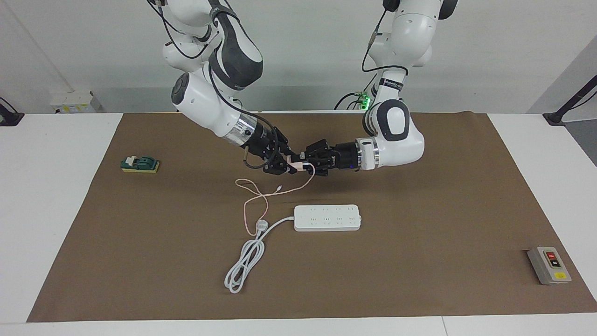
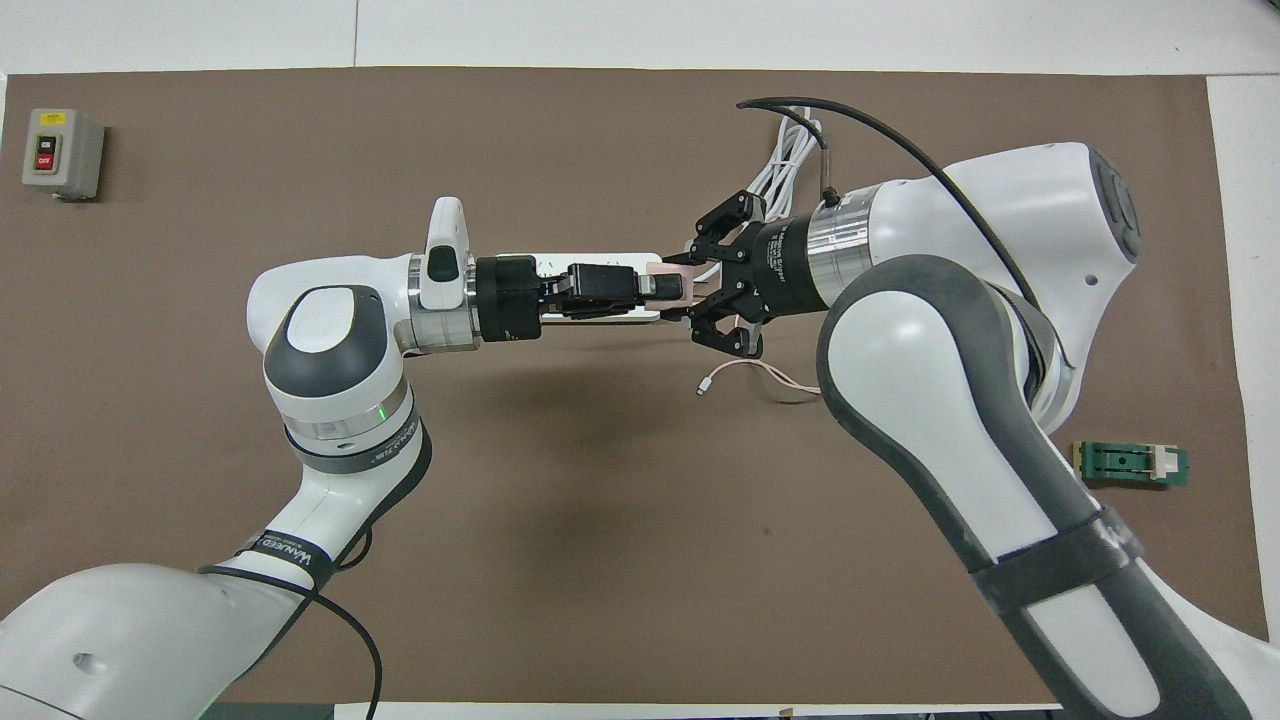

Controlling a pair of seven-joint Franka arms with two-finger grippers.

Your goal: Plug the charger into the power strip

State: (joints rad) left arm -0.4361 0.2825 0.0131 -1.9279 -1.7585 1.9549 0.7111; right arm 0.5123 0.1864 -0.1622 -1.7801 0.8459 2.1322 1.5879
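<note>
Charger (image 1: 295, 163) raised over mat, left tool (image 1: 303, 164) and right tool (image 1: 288, 164) both clamped on it

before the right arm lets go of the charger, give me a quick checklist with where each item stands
1. Left end effector shut on the charger: ok.
2. Right end effector also shut on the charger, held in the air between both: ok.
3. Which way the charger's prongs point: cannot tell.
4. Power strip flat on the mat, sockets up, nothing on it: ok.
5. Pink cable trailing onto the mat, crossing the strip's white cord but off the sockets: ok.
6. Charger plugged in: not ok, not yet done.
</note>
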